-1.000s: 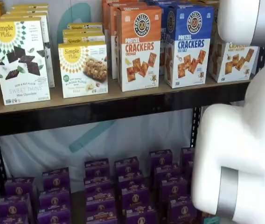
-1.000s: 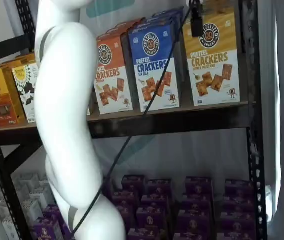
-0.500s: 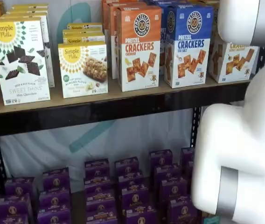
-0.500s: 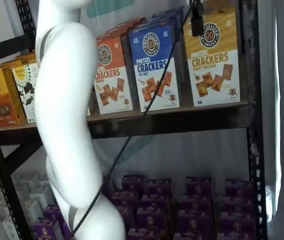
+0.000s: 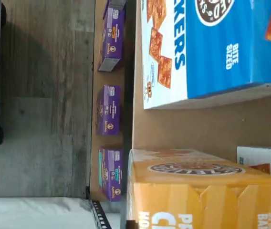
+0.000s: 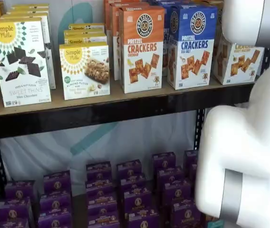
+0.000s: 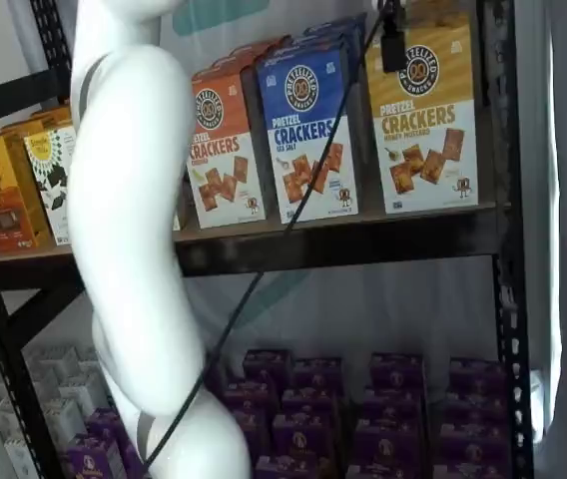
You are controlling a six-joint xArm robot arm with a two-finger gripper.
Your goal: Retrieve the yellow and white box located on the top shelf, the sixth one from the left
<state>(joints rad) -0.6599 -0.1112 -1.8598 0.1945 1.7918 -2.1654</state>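
Up on the top shelf (image 7: 343,239), black fingers (image 7: 393,45) overlap the yellow and white box (image 7: 425,120); grip unclear.

Wrist view, picture turned on its side. Yellow and white box (image 5: 207,191) close up: yellow carton top with round logo. Beside it, apart, a blue Pretzel Crackers carton (image 5: 212,47), bare brown top shelf (image 5: 197,126) board between them. Purple boxes (image 5: 109,109) on the lower level beyond the shelf's front edge. Grey wood floor (image 5: 45,95) further out.
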